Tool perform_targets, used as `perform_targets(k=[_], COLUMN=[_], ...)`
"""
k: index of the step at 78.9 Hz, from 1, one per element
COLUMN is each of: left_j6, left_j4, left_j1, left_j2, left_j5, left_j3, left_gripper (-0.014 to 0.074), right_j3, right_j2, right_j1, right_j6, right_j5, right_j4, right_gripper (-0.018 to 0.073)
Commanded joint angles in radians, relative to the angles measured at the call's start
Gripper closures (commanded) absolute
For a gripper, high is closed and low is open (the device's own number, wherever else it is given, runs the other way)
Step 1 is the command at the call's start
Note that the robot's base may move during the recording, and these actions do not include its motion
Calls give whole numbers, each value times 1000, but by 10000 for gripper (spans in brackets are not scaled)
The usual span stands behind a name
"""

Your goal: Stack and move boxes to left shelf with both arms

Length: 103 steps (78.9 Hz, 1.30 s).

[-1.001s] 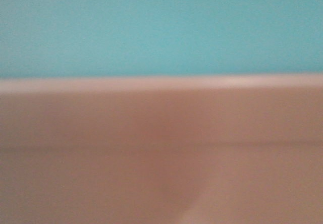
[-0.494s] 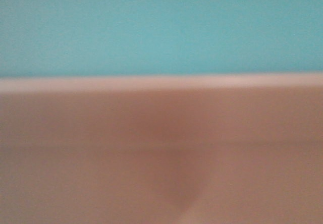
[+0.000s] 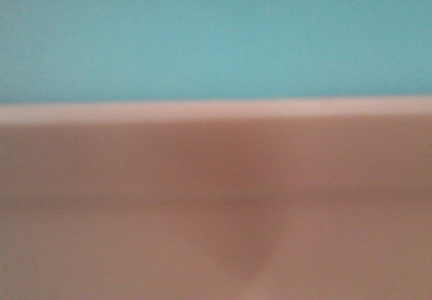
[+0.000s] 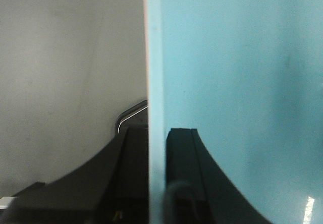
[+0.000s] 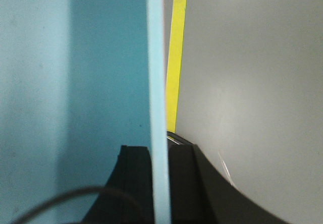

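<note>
The stacked boxes fill the front view very close up and blurred: the sky-blue box [image 3: 216, 36] above, the salmon pink box [image 3: 216, 198] below. In the left wrist view my left gripper [image 4: 157, 148] is shut on the sky-blue box's [image 4: 237, 82] left wall, one finger inside, one outside; a thin pink edge [image 4: 145, 42] runs along it. In the right wrist view my right gripper [image 5: 159, 156] is shut on the blue box's [image 5: 75, 82] right wall in the same way. The left shelf is out of view.
Grey floor [image 4: 65, 72] lies beyond the box on the left side. Grey floor [image 5: 252, 82] with a yellow tape line [image 5: 175, 57] lies on the right side. A dark cable [image 5: 60, 199] loops near the right gripper.
The pink box's rim has stayed at almost the same height. A faint shadow on its wall has shifted slightly. The hold has not changed.
</note>
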Motion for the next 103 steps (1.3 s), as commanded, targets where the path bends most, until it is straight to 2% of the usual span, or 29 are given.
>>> perform_targets(k=[1, 66, 103], left_j6=[-7, -7, -7], left_j4=[-160, -160, -204], left_j1=[-35, -35, -35], left_j2=[-20, -20, -20], left_j5=[37, 35, 35], left_j3=[-53, -53, -53], left_gripper=[603, 603, 603], right_j3=[-57, -57, -57], right_j2=[-27, -27, -27], right_j1=[27, 27, 27], right_j6=[12, 12, 12], right_j5=[46, 46, 48], right_j4=[62, 62, 60], right_gripper=[489, 489, 489])
